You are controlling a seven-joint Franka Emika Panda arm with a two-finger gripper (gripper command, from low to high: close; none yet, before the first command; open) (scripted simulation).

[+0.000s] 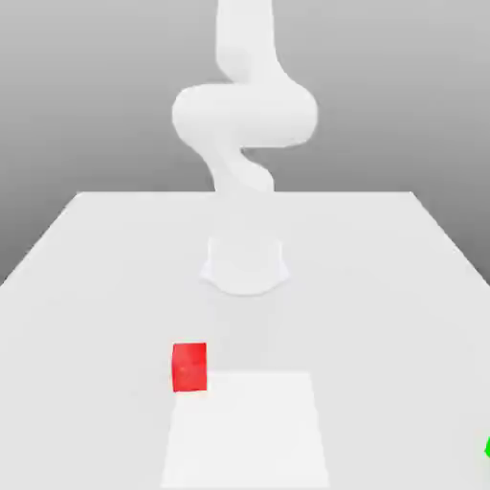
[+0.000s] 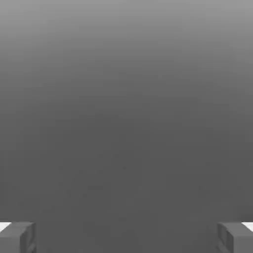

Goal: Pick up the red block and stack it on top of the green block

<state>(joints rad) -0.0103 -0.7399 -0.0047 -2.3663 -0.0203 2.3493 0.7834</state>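
You can see your gripper (image 2: 126, 238) with its fingers spread wide. The red block (image 1: 189, 367) is on the table (image 1: 383, 325), left of centre in the exterior view; the green block (image 1: 488, 448) is at the near right edge.

From my screen, the arm (image 1: 245, 115) looks like smooth white plastic, its shading so soft that I read little gloss. The block (image 1: 189, 367) has a plain, matt red face, like painted wood or plastic; I can't tell which. I see an even, smooth, matt surface on the table (image 1: 115, 316). The gripper (image 2: 126, 238) has fingers (image 2: 236, 238) that look dark, matt and hard.
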